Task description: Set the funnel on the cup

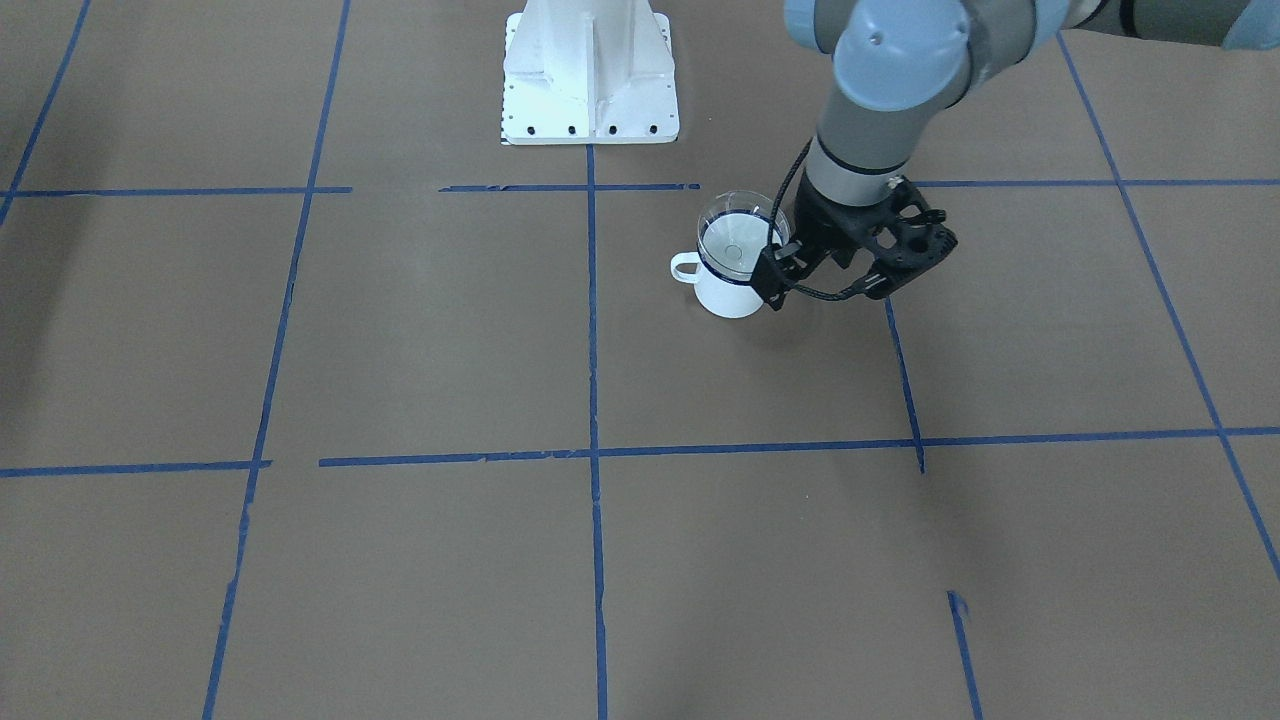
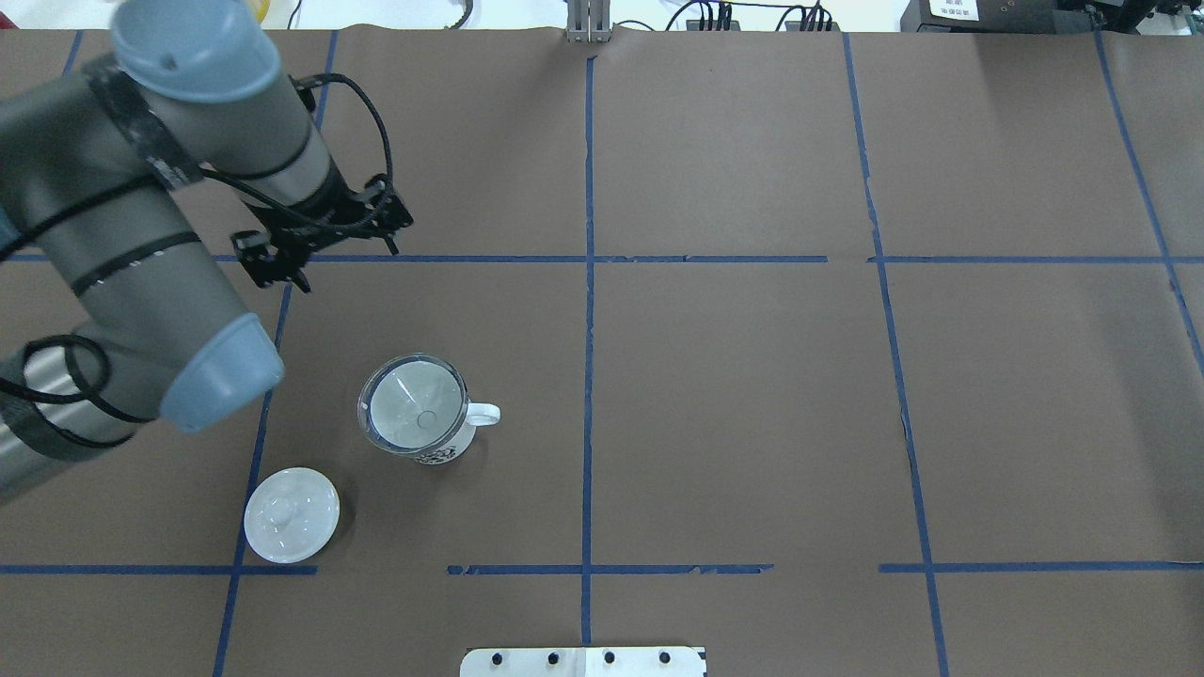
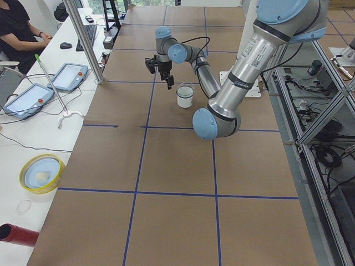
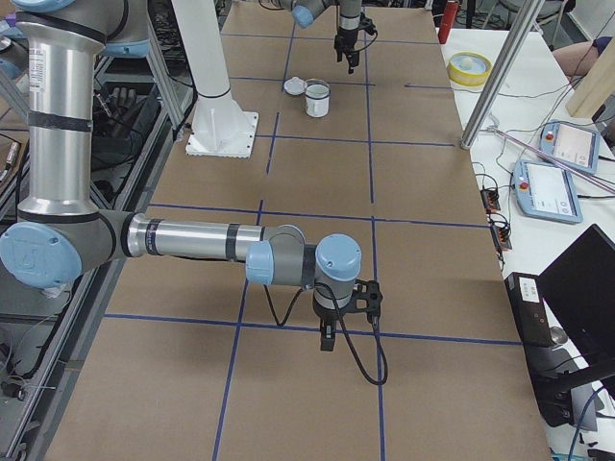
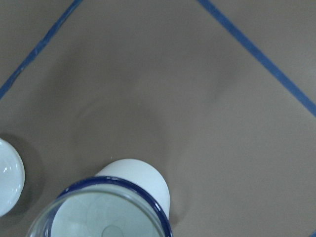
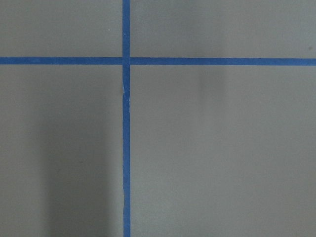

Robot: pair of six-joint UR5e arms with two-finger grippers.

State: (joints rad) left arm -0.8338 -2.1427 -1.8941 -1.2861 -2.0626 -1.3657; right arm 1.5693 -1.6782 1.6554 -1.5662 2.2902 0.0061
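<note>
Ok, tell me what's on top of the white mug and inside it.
The clear funnel sits in the mug, its straight clear wall standing above the blue rim. Through the plastic only white shows; the bottom is unclear.

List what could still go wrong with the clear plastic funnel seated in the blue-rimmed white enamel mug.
1. The clear plastic funnel only rests loose in the white enamel mug; a nudge could tip it.
2. The left gripper hangs open close by; a careless retreat might clip the funnel's rim.
3. The round white domed lid lies near the left arm and might get swept.
</note>
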